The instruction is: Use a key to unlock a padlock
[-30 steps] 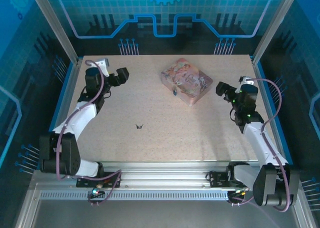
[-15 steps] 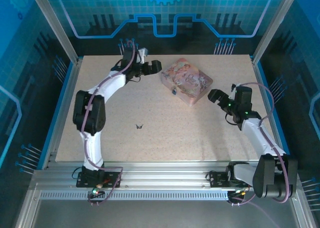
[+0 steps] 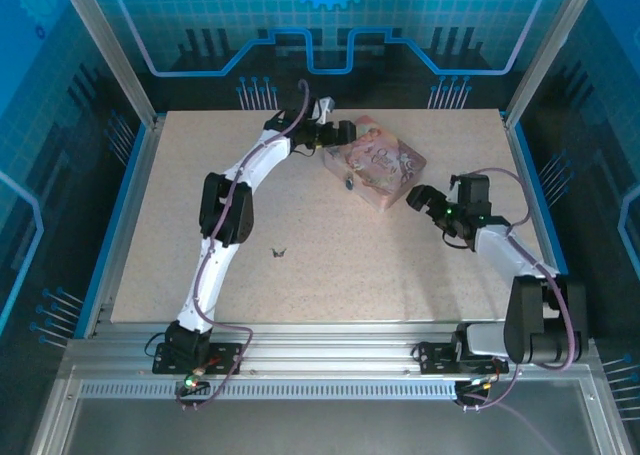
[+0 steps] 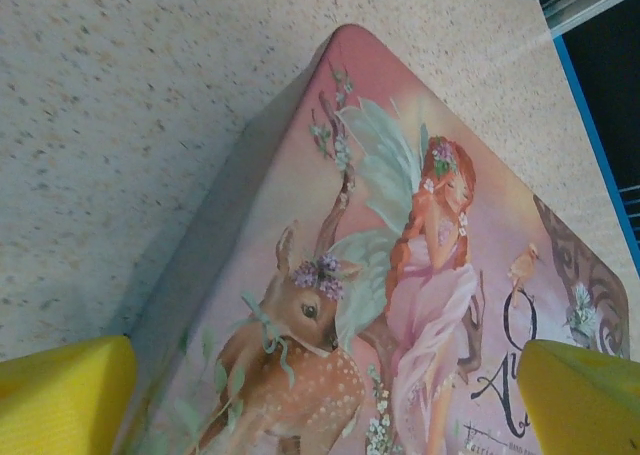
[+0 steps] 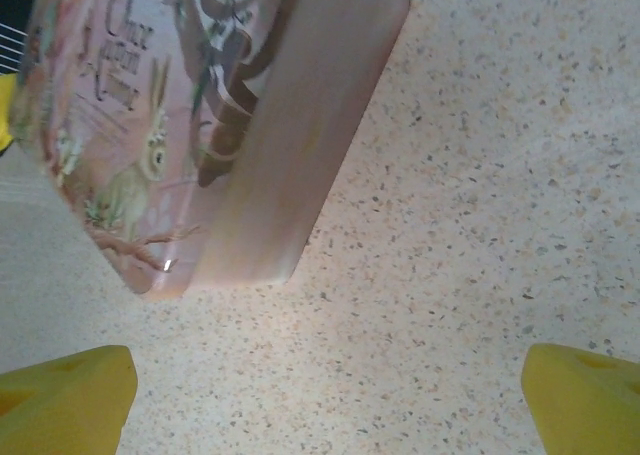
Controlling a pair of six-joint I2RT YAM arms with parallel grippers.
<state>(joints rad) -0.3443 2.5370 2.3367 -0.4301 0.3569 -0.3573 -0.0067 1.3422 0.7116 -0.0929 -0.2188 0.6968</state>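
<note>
Pink box (image 3: 372, 161), upper centre of overhead view; padlock (image 3: 349, 184) on its lower-left side. Left hand (image 3: 345, 135) and right hand (image 3: 418, 197), jaws spread wide, flank the box, likely to steady it. Key (image 3: 279, 252) lies well apart, centre-left of surface (image 3: 400, 265), untouched.

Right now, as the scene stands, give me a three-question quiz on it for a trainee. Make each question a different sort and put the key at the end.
1. True or false: the left hand is shut on the key.
2. Where is the padlock? A: against the near-left side of the pink illustrated box. B: on the bare table beside the key. C: on top of the box's lid.
3. Name the hand that is beside the box's near-right side.

Key: 1 false. The key lies alone on the table, and both hands are open. 2 A. 3 the right hand.
</note>
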